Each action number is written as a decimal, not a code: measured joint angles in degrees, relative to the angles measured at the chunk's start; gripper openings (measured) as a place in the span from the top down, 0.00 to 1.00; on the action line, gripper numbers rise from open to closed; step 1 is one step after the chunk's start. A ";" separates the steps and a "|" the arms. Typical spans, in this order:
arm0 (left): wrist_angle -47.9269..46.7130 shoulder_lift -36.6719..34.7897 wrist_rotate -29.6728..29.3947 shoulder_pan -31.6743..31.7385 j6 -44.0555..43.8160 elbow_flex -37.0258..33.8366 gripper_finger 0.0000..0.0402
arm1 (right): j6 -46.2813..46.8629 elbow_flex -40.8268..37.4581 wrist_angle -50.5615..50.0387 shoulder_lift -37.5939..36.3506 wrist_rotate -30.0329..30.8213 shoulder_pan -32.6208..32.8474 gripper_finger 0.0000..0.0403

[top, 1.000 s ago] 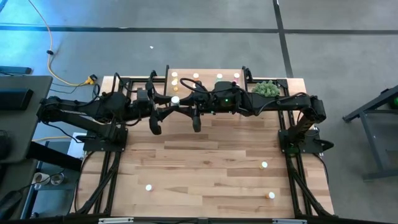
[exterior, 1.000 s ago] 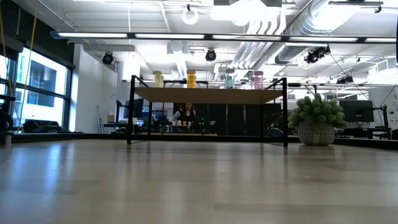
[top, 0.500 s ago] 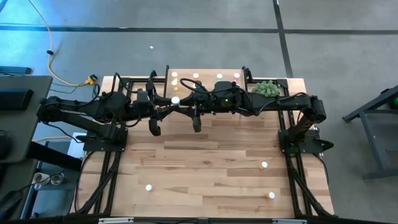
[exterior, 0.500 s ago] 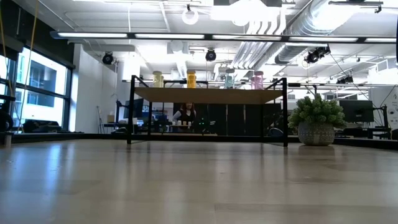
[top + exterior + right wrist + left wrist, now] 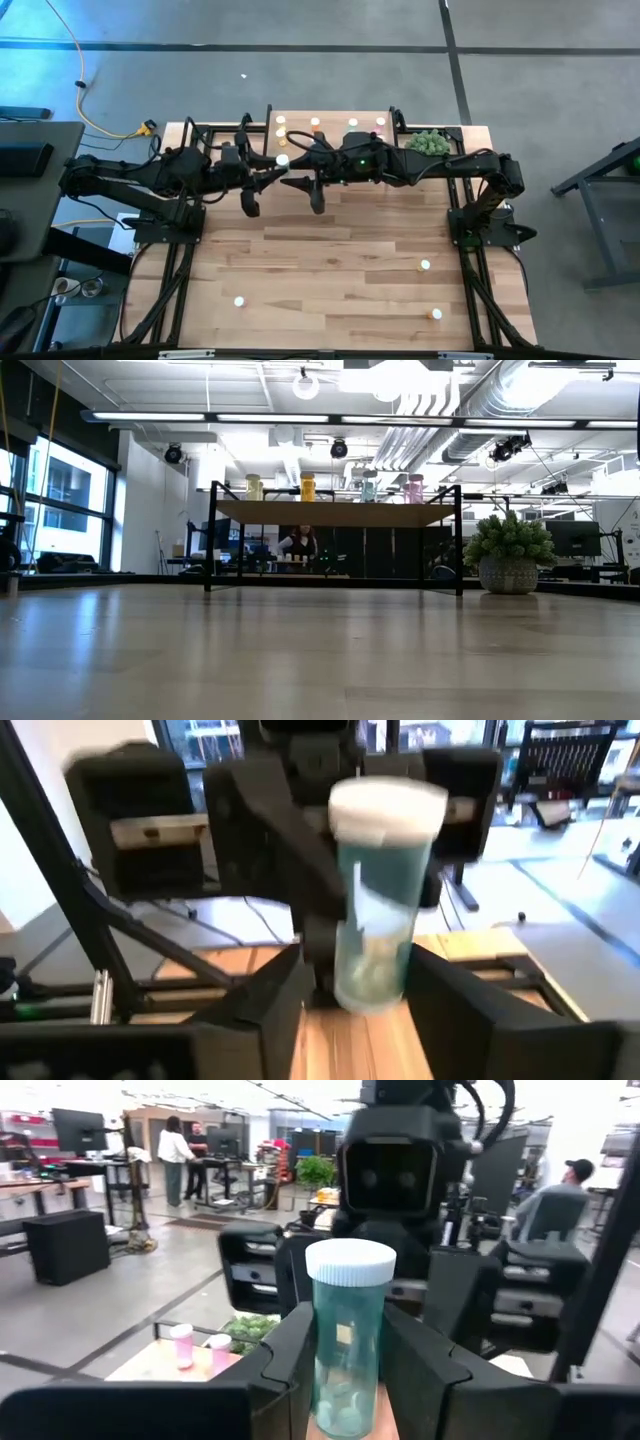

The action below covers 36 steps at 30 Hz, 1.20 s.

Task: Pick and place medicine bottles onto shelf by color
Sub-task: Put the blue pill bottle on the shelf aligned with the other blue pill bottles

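A translucent green medicine bottle [image 5: 347,1350] with a white cap stands upright between the fingers of my left gripper [image 5: 277,165], in the air just in front of the shelf [image 5: 330,117]. My right gripper [image 5: 297,170] faces it from the other side, open, with one finger on either side of the same bottle [image 5: 378,925]. I cannot tell whether the right fingers touch it. In the low view the shelf [image 5: 335,512] carries yellow, orange, green and pink bottles in a row. Neither gripper shows in the low view. My left gripper pinches the bottle's lower body [image 5: 345,1390] between its two fingers [image 5: 292,1355]. The fingers come level from the table's left side. The bottle stands upright with its cap [image 5: 350,1262] above the fingers, lifted clear of the table.
A green plant ball [image 5: 428,142] in a pot stands right of the shelf. Three loose bottles stand on the near half of the tabletop [image 5: 425,265], [image 5: 239,300], [image 5: 437,313]. Black frame rails run along both table sides.
My right gripper has opened its fingers wider around the bottle held by my left gripper. The left gripper and the bottle have stayed in place.
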 joint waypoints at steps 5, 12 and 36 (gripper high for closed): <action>-0.18 -0.03 -2.15 0.02 1.54 0.00 0.78 | 1.49 0.00 -6.24 -0.05 0.02 -1.42 0.50; -2.52 -0.03 -5.61 0.02 2.34 0.00 0.78 | -2.16 -0.02 -22.15 -3.22 3.68 -4.86 0.47; -0.42 9.99 -3.84 -0.02 3.94 0.02 0.78 | -5.19 -0.02 -14.99 -8.38 -8.52 -6.37 0.47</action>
